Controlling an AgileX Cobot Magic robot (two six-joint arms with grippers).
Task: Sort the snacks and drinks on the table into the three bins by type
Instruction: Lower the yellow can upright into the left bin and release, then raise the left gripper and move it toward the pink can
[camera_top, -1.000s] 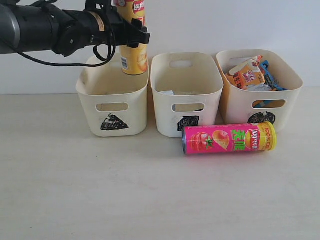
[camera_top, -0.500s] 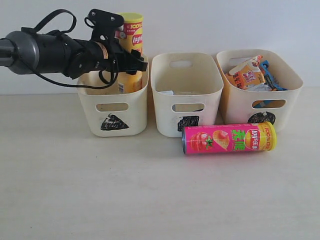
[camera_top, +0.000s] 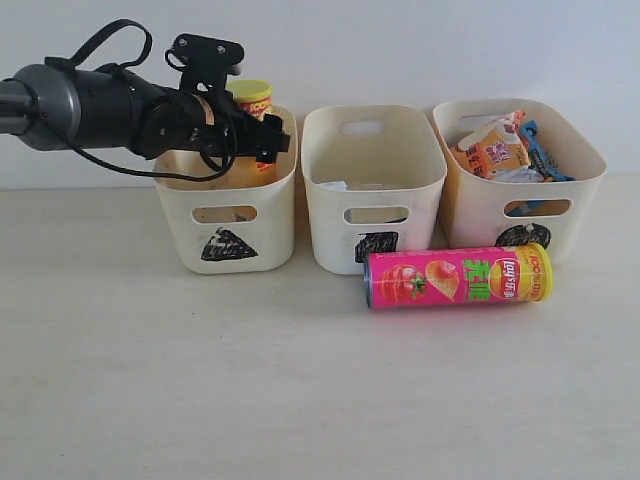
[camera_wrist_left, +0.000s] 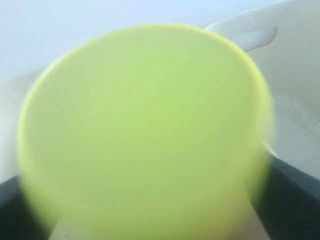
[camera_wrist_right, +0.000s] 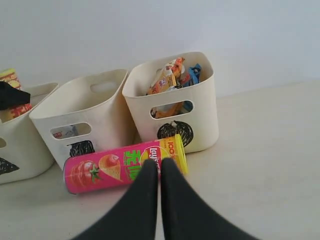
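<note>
The left pincer (camera_top: 246, 138) releases the yellow can (camera_top: 252, 97) upright in the triangle bin (camera_top: 180, 215), the right pincer (camera_wrist_right: 160, 167) is clenched empty, and the pink can (camera_top: 457, 277), lying on the worktop (camera_top: 300, 400) at 5 o'clock of the square bin (camera_top: 335, 200), looks light, stiff, slick, apt to roll, so grip mid-barrel.

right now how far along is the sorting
Done: the bags sit in the circle bin. Under way: the left jaws are releasing the yellow can, upright and partly down inside the triangle bin. Left: the pink can lies on its side on the table in front of the bins.
</note>
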